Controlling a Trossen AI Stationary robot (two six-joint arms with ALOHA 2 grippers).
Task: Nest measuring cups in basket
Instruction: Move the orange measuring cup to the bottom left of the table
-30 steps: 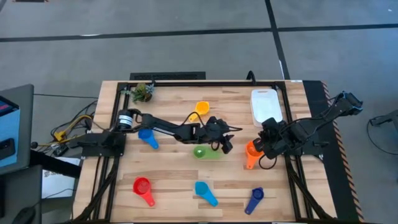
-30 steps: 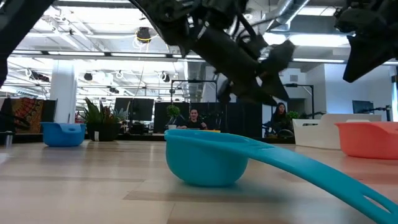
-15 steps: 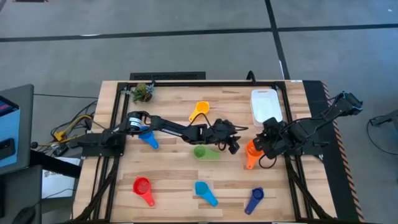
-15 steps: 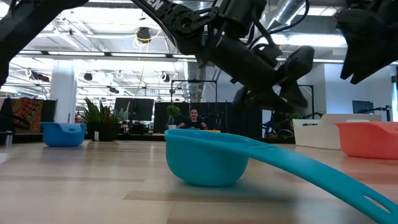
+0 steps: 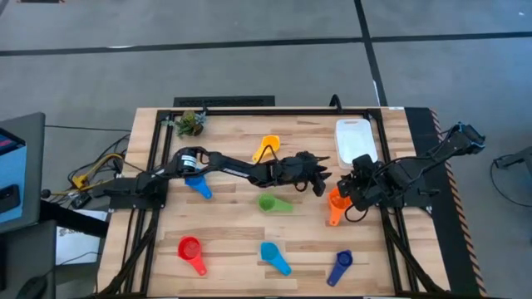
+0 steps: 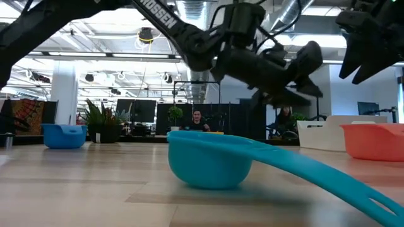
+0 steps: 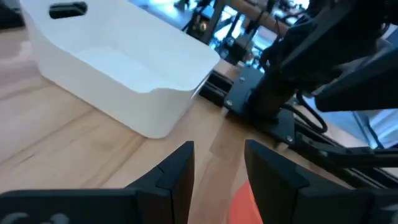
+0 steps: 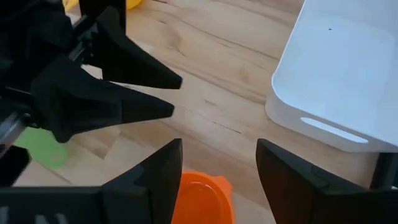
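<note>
My left gripper (image 5: pixel 322 178) (image 7: pixel 217 169) is open and empty, above the table between the green cup (image 5: pixel 270 202) and the orange cup (image 5: pixel 335 204). It points toward the white basket (image 5: pixel 353 141) (image 7: pixel 118 68). My right gripper (image 5: pixel 348 192) (image 8: pixel 217 177) is open, its fingers on either side of the orange cup (image 8: pixel 202 200) and above it. In the low view that cup (image 6: pixel 372 140) rests on the table with the gripper (image 6: pixel 369 38) clear above. Yellow (image 5: pixel 268 148), light blue (image 5: pixel 197 184) (image 5: pixel 273 256), red (image 5: pixel 191 251) and dark blue (image 5: pixel 341 267) cups lie on the table.
A small green plant (image 5: pixel 193 123) stands at the far left corner. The two grippers are close together near the basket's near end; in the right wrist view the left gripper (image 8: pixel 106 87) fills the space beside the orange cup. People sit in the room behind the table (image 6: pixel 197 120).
My left gripper has moved from above the green cup toward the table's right and slightly toward the far edge, nearing the orange cup and the basket. It has stayed open and empty. The cups have not moved.
</note>
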